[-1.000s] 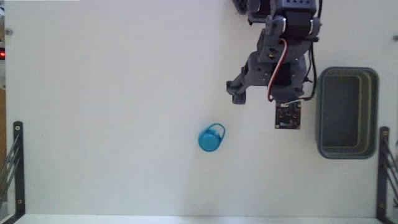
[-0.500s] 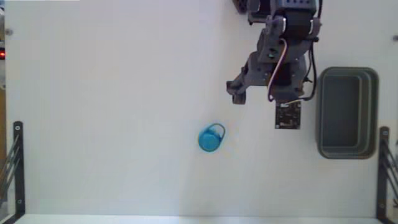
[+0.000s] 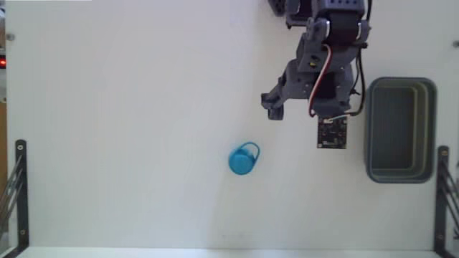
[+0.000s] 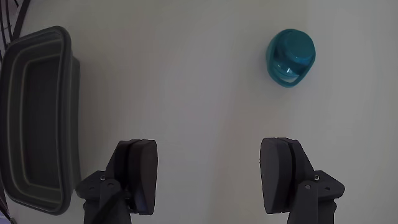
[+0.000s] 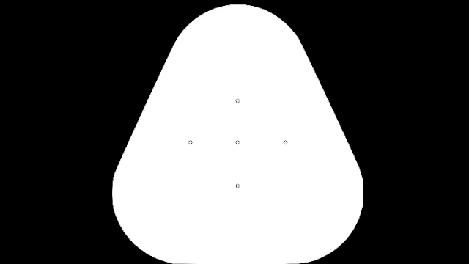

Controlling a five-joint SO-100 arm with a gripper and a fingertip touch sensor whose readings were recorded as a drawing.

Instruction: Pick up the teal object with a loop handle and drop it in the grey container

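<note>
Pincer (image 4: pixel 208 180) is sitting spread and empty; teal object (image 4: pixel 291 58) is lying on the table (image 3: pixel 129 129), ahead and to the right in the wrist view, well apart; grey container (image 4: pixel 37 118) is sitting left; you're needing to swing right.

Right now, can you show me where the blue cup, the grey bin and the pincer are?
Cup (image 3: pixel 244 160): fixed view, middle of its round body.
Bin (image 3: pixel 400 84): fixed view, top rim.
Pincer (image 4: pixel 208 176): wrist view, midway between its two open fingers.
</note>
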